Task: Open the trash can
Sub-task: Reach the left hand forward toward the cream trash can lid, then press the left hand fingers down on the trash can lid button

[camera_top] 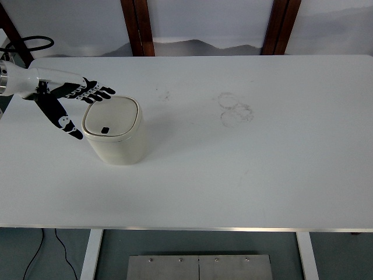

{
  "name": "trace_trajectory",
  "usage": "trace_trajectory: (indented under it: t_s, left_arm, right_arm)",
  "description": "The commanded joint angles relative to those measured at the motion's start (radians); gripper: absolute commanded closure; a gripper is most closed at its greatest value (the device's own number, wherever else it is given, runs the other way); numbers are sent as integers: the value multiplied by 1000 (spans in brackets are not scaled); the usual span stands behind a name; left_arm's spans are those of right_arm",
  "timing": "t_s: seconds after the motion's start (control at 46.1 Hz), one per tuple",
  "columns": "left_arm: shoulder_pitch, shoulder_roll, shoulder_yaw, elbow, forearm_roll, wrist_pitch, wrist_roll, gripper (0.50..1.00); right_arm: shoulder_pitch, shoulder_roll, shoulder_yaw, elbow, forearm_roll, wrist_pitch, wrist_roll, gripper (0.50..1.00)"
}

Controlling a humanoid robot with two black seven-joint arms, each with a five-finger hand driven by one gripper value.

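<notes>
A small cream trash can (115, 131) with rounded corners stands on the white table (233, 169), left of centre. Its lid is down, with a small black button (105, 129) near the front edge. My left hand (78, 102) comes in from the left edge on a white forearm. Its black fingers (99, 93) are spread and reach toward the can's rear left rim; the thumb (64, 121) points down along the can's left side. The hand holds nothing. Whether any finger touches the can I cannot tell.
Faint ring-shaped stains (236, 108) mark the table to the right of the can. Two brown wooden posts (138, 26) rise behind the table. A black cable (29, 42) loops at the far left corner.
</notes>
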Motion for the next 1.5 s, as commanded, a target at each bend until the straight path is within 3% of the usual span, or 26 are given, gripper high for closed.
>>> trace_trajectory:
  t_s: [0.0, 1.475]
  left_arm:
    - [5, 0, 2, -1, 0, 0, 0, 500]
    - [65, -21, 0, -31, -12, 0, 46, 500]
  right_arm:
    - [0, 0, 0, 1, 0, 0, 0, 505]
    - [0, 0, 0, 1, 0, 0, 0, 505]
